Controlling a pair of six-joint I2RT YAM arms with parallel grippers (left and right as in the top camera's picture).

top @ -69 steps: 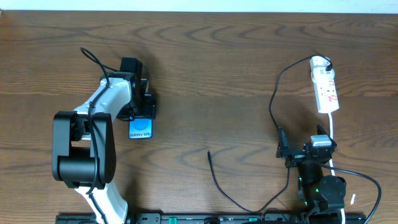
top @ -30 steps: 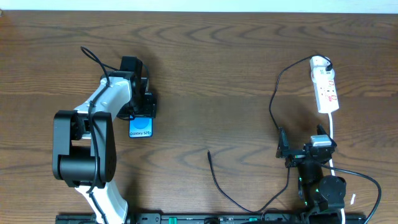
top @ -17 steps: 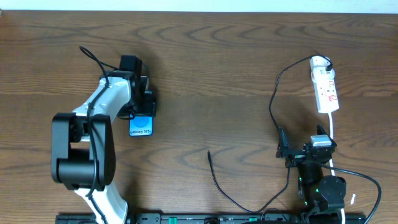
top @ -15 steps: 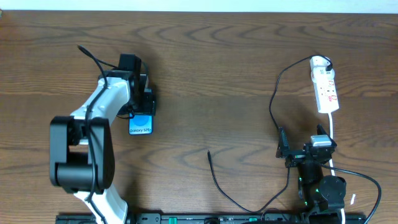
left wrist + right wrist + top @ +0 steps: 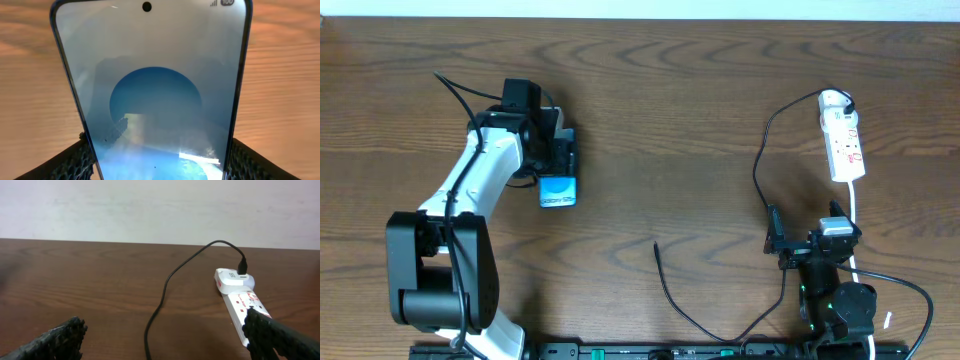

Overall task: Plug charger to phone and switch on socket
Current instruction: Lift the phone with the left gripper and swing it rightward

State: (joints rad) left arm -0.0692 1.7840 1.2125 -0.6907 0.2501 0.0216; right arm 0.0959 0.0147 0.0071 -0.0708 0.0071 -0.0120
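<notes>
The left jaws are clamped on the phone point(image 5: 558, 190), gripping its two long black edges at the lower end. In the left wrist view the ribbed black pads point(image 5: 80, 159) press against either side of the glass, and the phone point(image 5: 155, 100) appears raised off the wood. I judge this hold leaves one short end free, which is where I expect the port to be. The phone sits at the far left of the surface point(image 5: 670, 120). It is a flat, rigid slab with a glossy blue screen.

The right jaws stand wide apart and empty at the near right, facing the socket point(image 5: 845, 145). I judge this position is ready for either the cable or the switch.

The charger point(image 5: 167, 282) is a thin, limp black cable. One end is plugged in at the far end of the socket. Its loose tip point(image 5: 657, 247) lies near the centre, well apart from the phone.

The socket point(image 5: 245, 305) is hard white plastic, narrow and oblong, with red markings.
</notes>
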